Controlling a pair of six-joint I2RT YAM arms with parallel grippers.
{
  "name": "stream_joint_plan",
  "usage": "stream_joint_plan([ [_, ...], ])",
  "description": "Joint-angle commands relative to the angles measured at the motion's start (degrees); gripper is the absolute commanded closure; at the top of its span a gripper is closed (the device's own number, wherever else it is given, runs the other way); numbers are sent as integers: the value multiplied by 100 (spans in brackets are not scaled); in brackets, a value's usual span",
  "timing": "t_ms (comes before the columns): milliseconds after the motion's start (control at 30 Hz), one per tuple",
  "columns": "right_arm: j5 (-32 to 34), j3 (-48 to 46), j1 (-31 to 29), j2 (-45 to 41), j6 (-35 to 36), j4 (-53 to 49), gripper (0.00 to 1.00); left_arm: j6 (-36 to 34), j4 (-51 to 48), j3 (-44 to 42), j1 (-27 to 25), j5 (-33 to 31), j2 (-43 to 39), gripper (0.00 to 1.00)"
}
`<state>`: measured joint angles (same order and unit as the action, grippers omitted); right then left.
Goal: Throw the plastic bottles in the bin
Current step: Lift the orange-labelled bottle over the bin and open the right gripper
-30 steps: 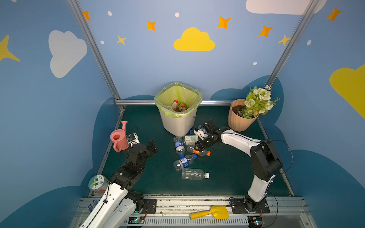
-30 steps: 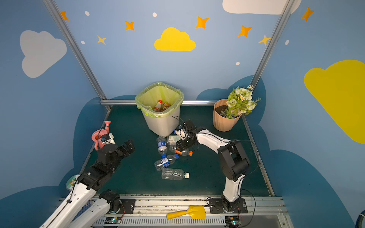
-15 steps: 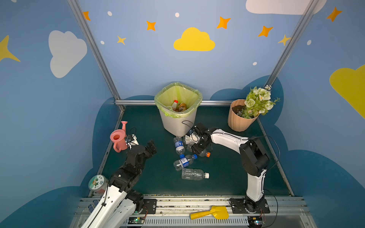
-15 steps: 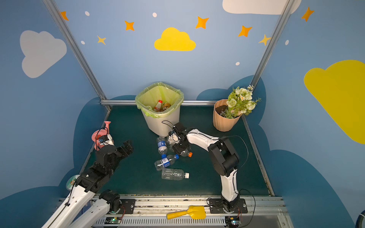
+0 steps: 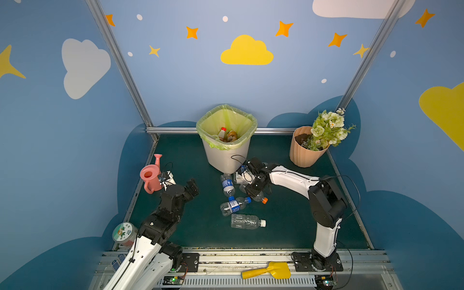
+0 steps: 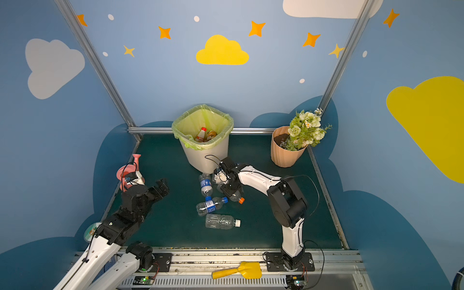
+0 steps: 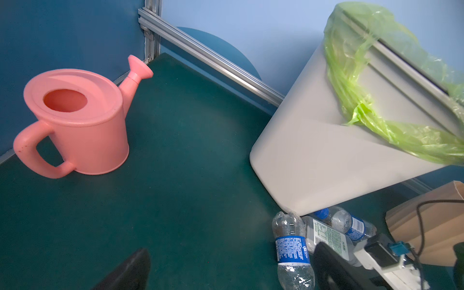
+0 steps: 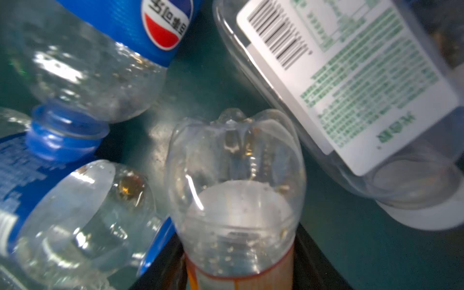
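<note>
Plastic bottles (image 5: 247,222): we find several lying near the bin (image 5: 226,155).
Right pincer (image 5: 253,190): grasping orange-capped bottle (image 8: 236,200).
Left pincer (image 5: 192,187): released.

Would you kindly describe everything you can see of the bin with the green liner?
The bin is a tall, off-white plastic wastebasket, rounded-square and tapering downward, standing upright at the back of the green mat. A translucent yellow-green bag lines it and folds over the rim. Inside are a red-capped bottle and a brownish bottle. Loose bottles lie at its foot.
</note>
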<state>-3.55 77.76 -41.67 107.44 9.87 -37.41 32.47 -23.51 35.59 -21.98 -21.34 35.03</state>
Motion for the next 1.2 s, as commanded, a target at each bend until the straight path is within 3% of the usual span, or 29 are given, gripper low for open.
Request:
stream_joint_plan([
  [0, -260, -150, 117, -664, -173, 275, 47, 57, -84, -105, 21, -88, -40, 0],
  [200, -657, -596, 435, -1787, -636, 871, 49, 79, -61, -114, 21, -93, -40, 0],
  [400, -772, -1170, 1031, -3391, -1575, 2546, 49, 97, -2, -125, 36, -66, -13, 0],
  [700, -697, -405, 1449, -4159, -2276, 4320, 49, 151, 61, -140, 26, 14, 5, 0],
  [833, -736, 220, 1493, -3758, -2694, 4943, 48, 169, 66, -160, 36, 64, -22, 0],
  [967, -1196, 1065, 1479, -2720, -3510, 5363, 48, 169, 43, -158, 43, 91, -43, 0],
  [1067, -1823, 2007, 1368, -1540, -3981, 5206, 48, 163, 26, -191, 36, 77, -95, 0],
  [1167, -2530, 3256, 1230, -271, -4199, 4343, 46, 169, 30, -244, 34, 42, -176, 0],
])
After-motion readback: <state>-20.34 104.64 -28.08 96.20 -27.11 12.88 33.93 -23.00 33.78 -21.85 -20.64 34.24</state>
